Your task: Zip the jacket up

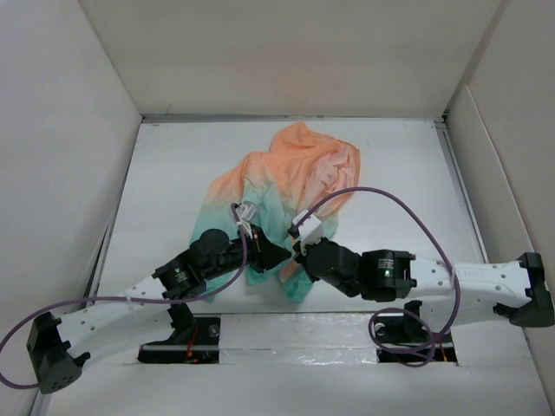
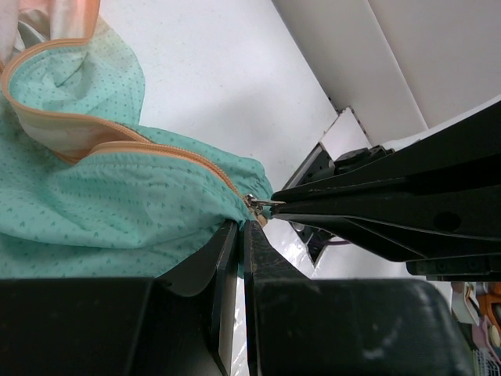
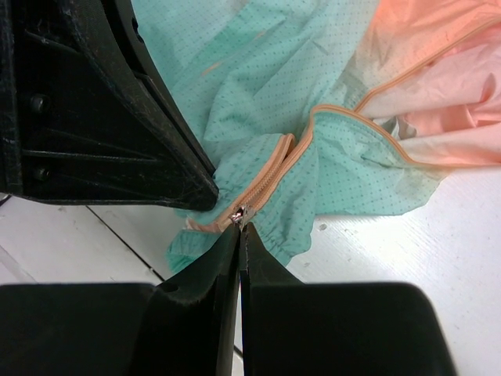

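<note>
Jacket sits crumpled mid-frame on the table in the top view, orange in its upper part and fading to teal at the edge nearest the arms. Left gripper and right gripper meet tip to tip at that teal hem, lower centre. I can't read the jaws from up here.

Left wrist view: my left fingers are pressed nearly together at bottom centre, with teal hem cloth pinched between them just under the foot of the zipper. The orange tape runs from upper left down to the small metal zipper pull. The right gripper comes in from the right, its tips closed on that pull. The cloth is teal with tiny dots, wrinkled and gathered at the hem.

Right wrist view: the right fingers are closed tight at lower centre, with the pull nipped at their tips. Above it the zipper halves look joined for a short run, then split toward the upper right where teal turns orange. The left gripper is the dark block at upper left, its tip at the hem just beside the pull.

Handling, my guess: thin, light, floppy, probably slick. It will likely bunch ahead of the pull unless the hem is held taut. The best holds are the pull tab and the hem right below it.
</note>
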You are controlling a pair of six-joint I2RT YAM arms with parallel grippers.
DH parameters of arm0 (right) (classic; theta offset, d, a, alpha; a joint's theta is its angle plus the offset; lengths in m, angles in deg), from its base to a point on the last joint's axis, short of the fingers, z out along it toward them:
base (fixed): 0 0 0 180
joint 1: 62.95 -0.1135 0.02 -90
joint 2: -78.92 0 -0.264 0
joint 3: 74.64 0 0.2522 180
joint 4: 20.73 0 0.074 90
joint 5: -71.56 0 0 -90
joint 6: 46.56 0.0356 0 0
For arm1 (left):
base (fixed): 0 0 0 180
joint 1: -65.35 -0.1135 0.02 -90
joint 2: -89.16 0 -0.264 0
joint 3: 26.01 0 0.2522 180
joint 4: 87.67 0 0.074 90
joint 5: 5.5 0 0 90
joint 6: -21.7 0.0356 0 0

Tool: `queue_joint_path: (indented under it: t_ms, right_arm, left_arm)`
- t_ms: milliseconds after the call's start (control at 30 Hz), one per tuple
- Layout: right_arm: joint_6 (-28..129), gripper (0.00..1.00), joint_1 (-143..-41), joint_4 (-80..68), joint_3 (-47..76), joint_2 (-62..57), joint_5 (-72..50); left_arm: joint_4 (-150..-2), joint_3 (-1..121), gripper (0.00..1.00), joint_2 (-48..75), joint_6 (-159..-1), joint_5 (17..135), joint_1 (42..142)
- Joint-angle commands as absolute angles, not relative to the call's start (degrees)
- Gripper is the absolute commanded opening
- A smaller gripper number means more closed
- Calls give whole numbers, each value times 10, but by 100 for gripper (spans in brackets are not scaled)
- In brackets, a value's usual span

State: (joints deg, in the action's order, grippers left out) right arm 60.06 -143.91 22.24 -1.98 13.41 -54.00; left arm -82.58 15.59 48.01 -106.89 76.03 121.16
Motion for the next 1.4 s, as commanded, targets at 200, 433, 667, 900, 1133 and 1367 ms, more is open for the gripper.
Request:
queue_joint_path:
  t_ms: [200, 433, 667, 900, 1133, 1367]
  right_arm:
    - [600, 8, -1440, 176, -12, 122, -541]
    - [602, 0, -1440, 178, -15, 121, -537]
    - [610, 0, -1440, 167, -24, 136, -547]
    - [599, 0, -1341, 103, -45, 120, -445]
    - [586, 0, -1234, 39, -59, 105, -356]
    - [581, 0, -1122, -35, -41, 77, -264]
  left_arm:
    - [-860, 170, 0, 489, -1069, 739, 1214]
    - [-860, 169, 0, 493, -1070, 738, 1214]
    - [-864, 162, 0, 495, -1071, 721, 1214]
    - [-855, 154, 0, 509, -1067, 669, 1214]
    - [-800, 160, 0, 504, -1056, 634, 1214]
    - [-785, 178, 0, 535, -1050, 634, 1214]
